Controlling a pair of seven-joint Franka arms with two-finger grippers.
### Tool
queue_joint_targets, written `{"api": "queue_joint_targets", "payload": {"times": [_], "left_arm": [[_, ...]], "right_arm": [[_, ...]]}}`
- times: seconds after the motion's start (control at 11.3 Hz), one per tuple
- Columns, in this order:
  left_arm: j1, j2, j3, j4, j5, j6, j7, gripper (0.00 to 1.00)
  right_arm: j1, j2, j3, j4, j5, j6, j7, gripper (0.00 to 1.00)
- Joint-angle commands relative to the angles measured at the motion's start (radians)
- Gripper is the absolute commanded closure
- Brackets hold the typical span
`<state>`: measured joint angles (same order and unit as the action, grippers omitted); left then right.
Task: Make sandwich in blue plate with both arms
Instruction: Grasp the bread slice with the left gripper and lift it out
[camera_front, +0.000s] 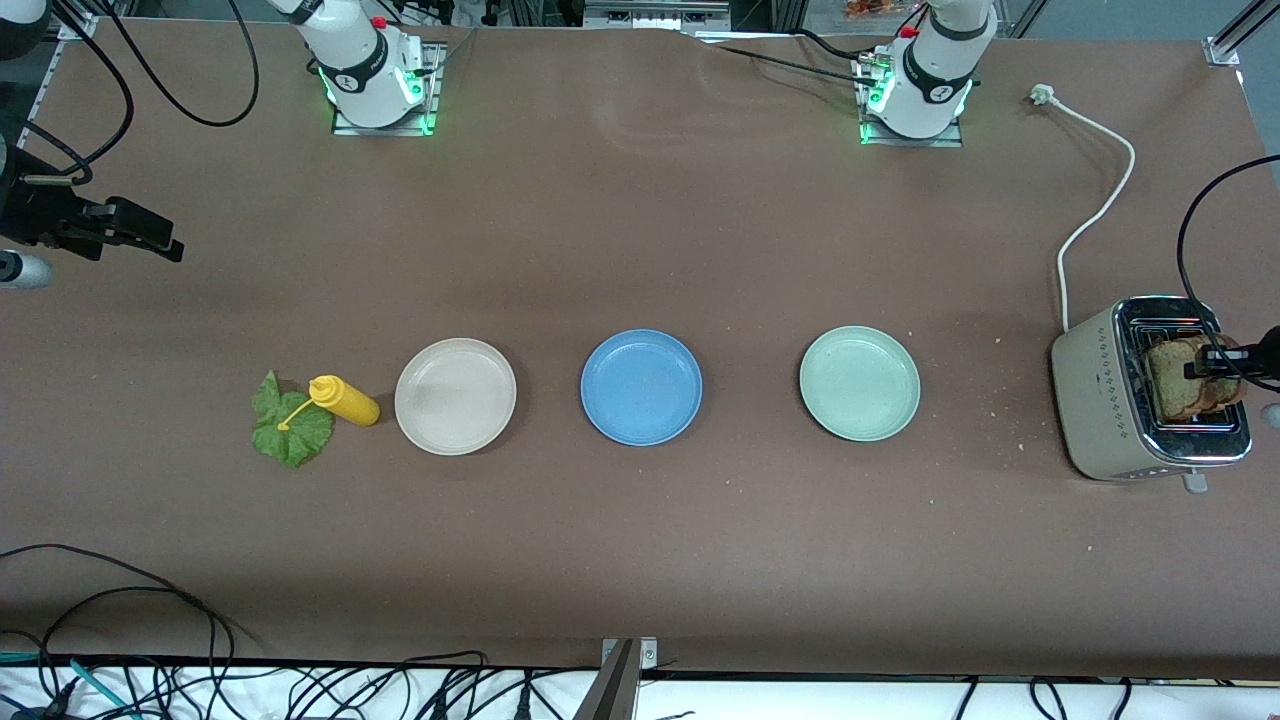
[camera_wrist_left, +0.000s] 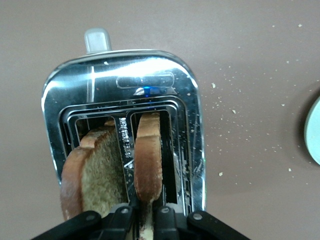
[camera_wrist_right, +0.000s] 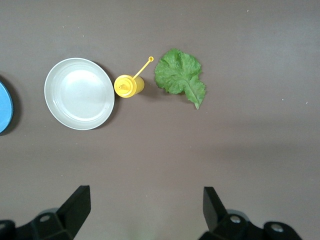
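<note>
Here, view by view.

Front view, toaster end: the toaster (camera_front: 1145, 400) stands at the left arm's end of the table with two toast slices (camera_front: 1185, 378) upright in its slots; the left gripper (camera_front: 1222, 362) is down over them, pinched on the top edge of one slice.

Front view, plates: the blue plate (camera_front: 641, 386) is bare, in the middle of the row between the beige plate (camera_front: 455, 396) and the pale green plate (camera_front: 859, 382). The lettuce leaf (camera_front: 290, 424) lies flat toward the right arm's end, the yellow squeeze bottle (camera_front: 345, 400) touching it.

Front view, right arm: the right gripper (camera_front: 130, 232) waits in the air at its own end of the table.

Left wrist view: fingers narrow around the slice (camera_wrist_left: 148, 162) in one slot; the other slice (camera_wrist_left: 92, 175) leans in the neighbouring slot, untouched.

Right wrist view: jaws wide, nothing between them, high over the leaf (camera_wrist_right: 180, 76) and bottle (camera_wrist_right: 129, 85).

Handling, toast: light, stiff, crumbly; I judge a crust-edge grip and a straight lift safest.

Handling, lettuce: limp and thin; likely best pinched at a ruffled edge.
</note>
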<state>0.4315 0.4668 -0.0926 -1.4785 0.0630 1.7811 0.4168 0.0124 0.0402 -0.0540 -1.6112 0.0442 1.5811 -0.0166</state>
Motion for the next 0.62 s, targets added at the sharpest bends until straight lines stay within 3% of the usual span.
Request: {"api": "queue_joint_targets", "payload": {"times": [0.0, 0.18, 0.53], "left_arm": [[-0.033, -0.094, -0.013, 0.050, 0.083, -0.109, 0.008, 1.00], [-0.081, -0.112, -0.053, 0.140, 0.109, -0.227, 0.005, 1.00], [-0.258, -0.120, -0.093, 0.178, 0.087, -0.315, -0.003, 1.00]], "right_arm": [[-0.005, -0.006, 0.002, 0.000, 0.014, 0.000, -0.005, 0.00], [-0.005, -0.006, 0.002, 0.000, 0.014, 0.002, -0.005, 0.00], [-0.003, -0.010, 0.005, 0.000, 0.016, -0.004, 0.007, 0.00]]}}
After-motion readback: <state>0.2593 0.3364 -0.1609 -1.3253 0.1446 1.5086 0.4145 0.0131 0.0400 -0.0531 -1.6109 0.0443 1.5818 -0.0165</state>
